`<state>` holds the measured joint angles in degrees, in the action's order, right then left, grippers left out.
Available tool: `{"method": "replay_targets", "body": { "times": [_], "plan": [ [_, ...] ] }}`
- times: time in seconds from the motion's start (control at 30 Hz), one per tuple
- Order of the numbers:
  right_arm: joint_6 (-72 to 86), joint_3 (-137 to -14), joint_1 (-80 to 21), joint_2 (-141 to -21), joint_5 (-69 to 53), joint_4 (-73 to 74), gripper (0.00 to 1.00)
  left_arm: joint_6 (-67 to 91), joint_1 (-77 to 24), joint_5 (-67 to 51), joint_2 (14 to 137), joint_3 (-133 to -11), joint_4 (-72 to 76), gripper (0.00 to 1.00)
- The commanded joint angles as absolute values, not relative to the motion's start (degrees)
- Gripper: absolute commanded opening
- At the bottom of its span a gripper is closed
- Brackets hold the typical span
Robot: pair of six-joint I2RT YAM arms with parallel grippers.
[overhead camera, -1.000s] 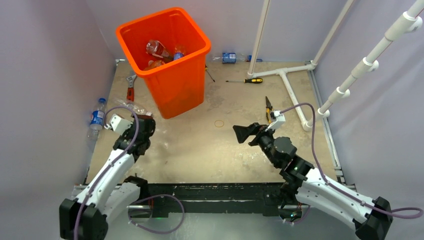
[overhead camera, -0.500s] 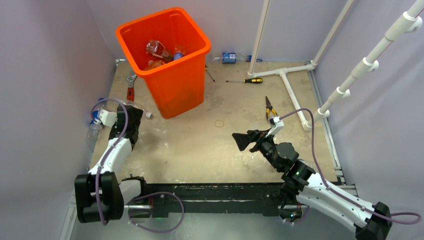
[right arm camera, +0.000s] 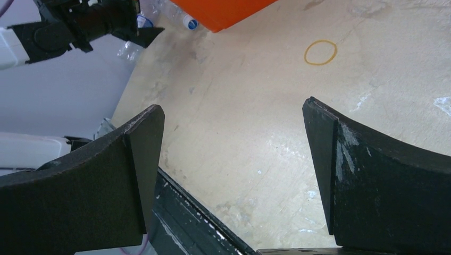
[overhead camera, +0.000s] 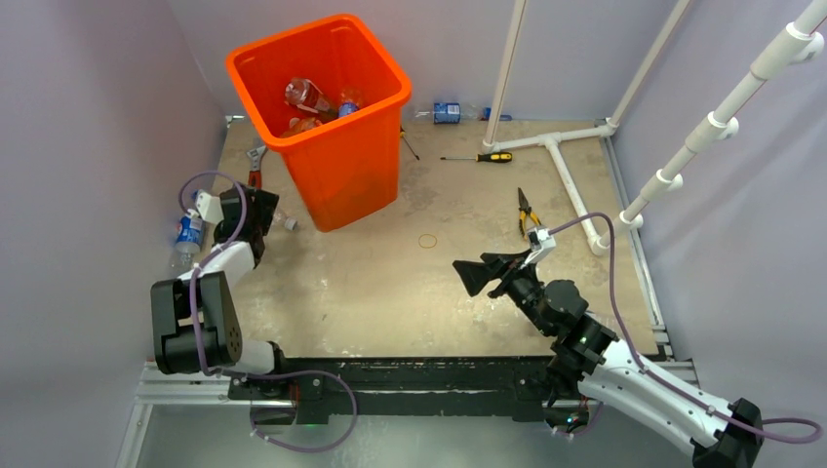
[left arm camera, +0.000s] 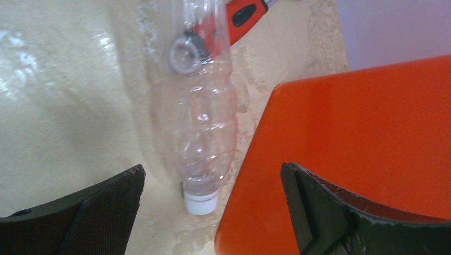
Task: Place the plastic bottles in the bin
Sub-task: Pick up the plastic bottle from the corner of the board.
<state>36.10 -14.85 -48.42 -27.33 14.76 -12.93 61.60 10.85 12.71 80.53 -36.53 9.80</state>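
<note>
Left jaws were wide apart, empty; 1 clear bottle (left arm camera: 205, 125) lay ahead between them, cap nearest, bin (left arm camera: 367, 133) wall by 1 jaw. Right jaws apart too. I judged: lower centred on body, w/o hitting bin.

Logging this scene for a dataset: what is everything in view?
bin: one, orange, far left
binned bottles: several, clear, inside bin
loose bottle: one, clear, white cap, beside bin
edge bottle: one, blue label, left edge
far bottle: one, blue label, back wall
wrench: one, red handle, left of bin
screwdrivers: two, yellow-black, far middle
pliers: one, right
band: one, tan, centre
pipes: white, right
left tool: open, over loose bottle
right tool: open, empty
</note>
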Motion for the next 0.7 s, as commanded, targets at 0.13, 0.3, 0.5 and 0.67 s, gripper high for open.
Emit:
{"method": "replay_targets", "body": {
  "times": [0.13, 0.3, 0.5, 0.67],
  "plan": [
    [36.4, -16.1, -48.4, -27.4, 12.7, -14.1, 0.99, 58.7, 11.7, 12.4, 90.5, -45.3, 9.0, 0.98],
    [36.3, -16.7, -48.5, -25.1, 12.9, -11.9, 0.99, 58.6, 13.3, 12.0, 93.7, -47.4, 8.6, 0.9],
    [36.9, -16.5, -48.4, -24.6, 13.0, -12.1, 0.99, 57.3, 13.9, 11.0, 96.5, -48.4, 9.2, 0.77],
    [37.5, -16.7, -48.4, -25.9, 12.3, -13.2, 0.99, 57.2, 14.4, 9.7, 97.9, -47.2, 10.6, 0.58]
  ]
}}
